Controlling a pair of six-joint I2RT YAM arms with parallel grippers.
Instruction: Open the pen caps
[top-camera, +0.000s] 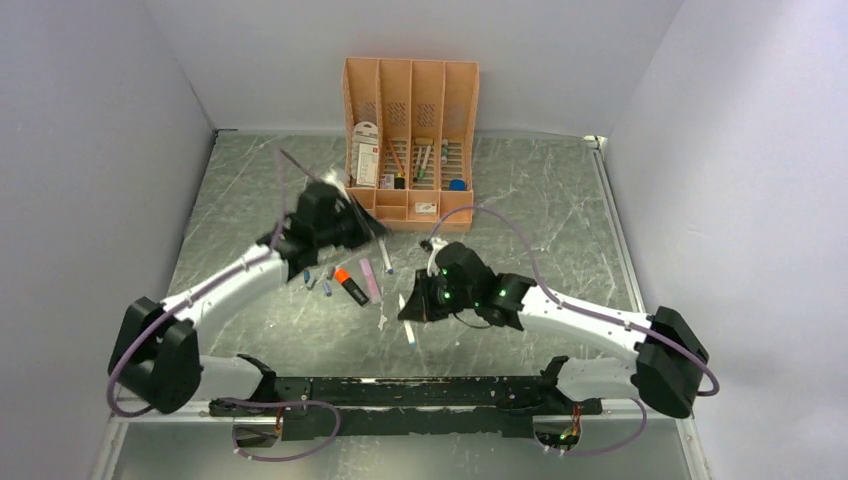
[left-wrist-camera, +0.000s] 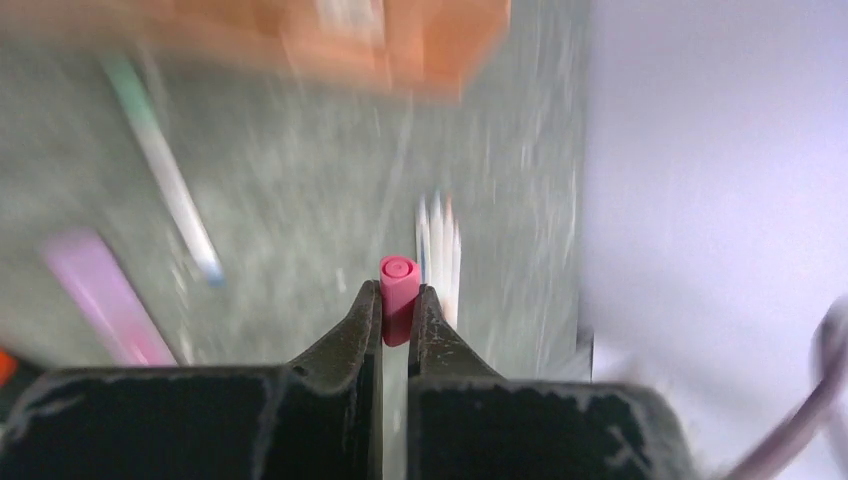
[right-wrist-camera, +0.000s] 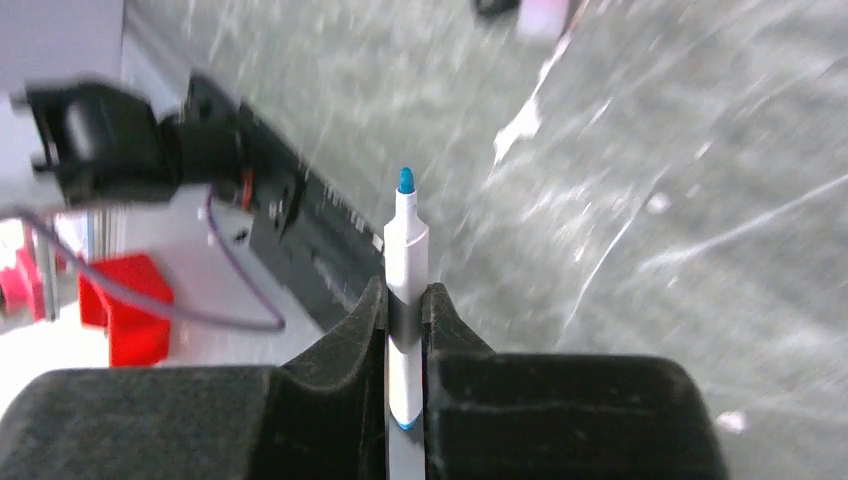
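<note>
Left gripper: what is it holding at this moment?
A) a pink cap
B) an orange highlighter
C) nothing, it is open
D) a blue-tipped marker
A: the left wrist view shows the left gripper shut on a pink cap, which sticks out past the fingertips. The blue-tipped marker is in the right gripper.
</note>
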